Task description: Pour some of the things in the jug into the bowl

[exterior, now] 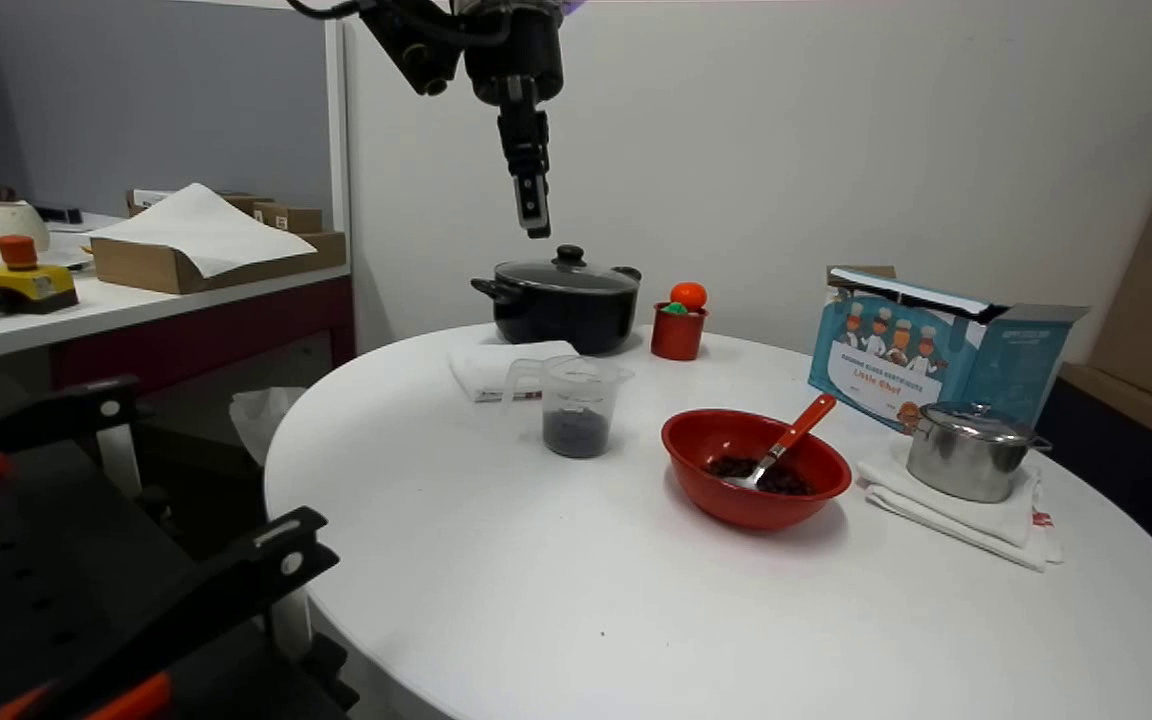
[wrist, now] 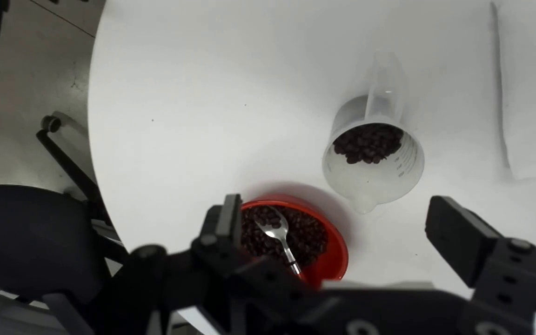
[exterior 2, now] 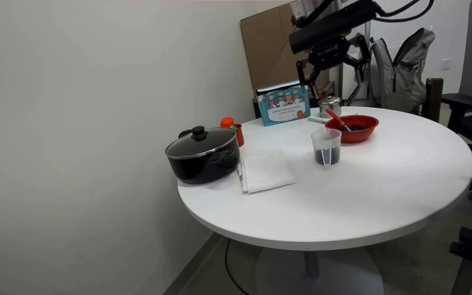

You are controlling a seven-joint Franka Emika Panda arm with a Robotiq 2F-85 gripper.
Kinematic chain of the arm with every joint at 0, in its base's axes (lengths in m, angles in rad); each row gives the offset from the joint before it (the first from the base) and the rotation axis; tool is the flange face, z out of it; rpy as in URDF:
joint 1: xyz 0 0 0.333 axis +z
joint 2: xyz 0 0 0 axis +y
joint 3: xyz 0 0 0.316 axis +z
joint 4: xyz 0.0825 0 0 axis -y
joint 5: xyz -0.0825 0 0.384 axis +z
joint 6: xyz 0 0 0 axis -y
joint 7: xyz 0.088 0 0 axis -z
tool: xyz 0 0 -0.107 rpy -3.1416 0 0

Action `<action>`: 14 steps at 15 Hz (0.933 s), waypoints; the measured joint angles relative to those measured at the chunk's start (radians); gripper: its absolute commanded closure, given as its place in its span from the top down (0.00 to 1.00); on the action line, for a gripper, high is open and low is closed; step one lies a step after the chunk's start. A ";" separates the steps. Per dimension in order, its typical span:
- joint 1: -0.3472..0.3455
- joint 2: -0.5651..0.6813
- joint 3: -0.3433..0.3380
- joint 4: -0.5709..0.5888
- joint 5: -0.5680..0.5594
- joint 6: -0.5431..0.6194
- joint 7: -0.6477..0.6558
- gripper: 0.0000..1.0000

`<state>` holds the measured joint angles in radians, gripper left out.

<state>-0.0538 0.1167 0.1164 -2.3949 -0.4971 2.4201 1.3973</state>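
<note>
The jug (exterior: 578, 400) is a see-through measuring cup with a handle, upright on the white table; it shows in an exterior view (exterior 2: 326, 142) and in the wrist view (wrist: 372, 184). The things (wrist: 368, 142) are small dark beans in its bottom. The red bowl (exterior: 751, 505) stands beside it with dark beans and a red-handled spoon inside; it shows in an exterior view (exterior 2: 358, 137) and, partly hidden by a finger, in the wrist view (wrist: 338, 256). My gripper (wrist: 338, 221) is open and empty, high above the table in both exterior views (exterior: 533, 220) (exterior 2: 333, 95).
A black lidded pot (exterior: 566, 305) and a red cup (exterior: 677, 335) stand at the wall, with a folded white cloth (exterior: 506, 368) near the jug. A blue box (exterior: 886, 345) stands behind a metal pot (exterior: 971, 460) on another folded cloth (exterior: 986, 535).
</note>
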 measured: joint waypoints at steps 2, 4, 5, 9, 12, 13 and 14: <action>0.028 0.048 -0.034 0.016 0.000 0.047 0.000 1.00; 0.051 0.091 -0.067 0.028 0.000 0.093 0.000 1.00; 0.064 0.114 -0.083 0.034 0.000 0.114 0.000 1.00; 0.122 0.210 -0.139 0.067 0.000 0.168 0.000 1.00; 0.171 0.284 -0.168 0.104 0.001 0.191 0.000 1.00; 0.185 0.306 -0.176 0.116 0.002 0.197 0.000 1.00; 0.199 0.328 -0.184 0.129 0.003 0.201 0.000 1.00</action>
<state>0.1454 0.4447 -0.0674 -2.2660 -0.4938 2.6210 1.3970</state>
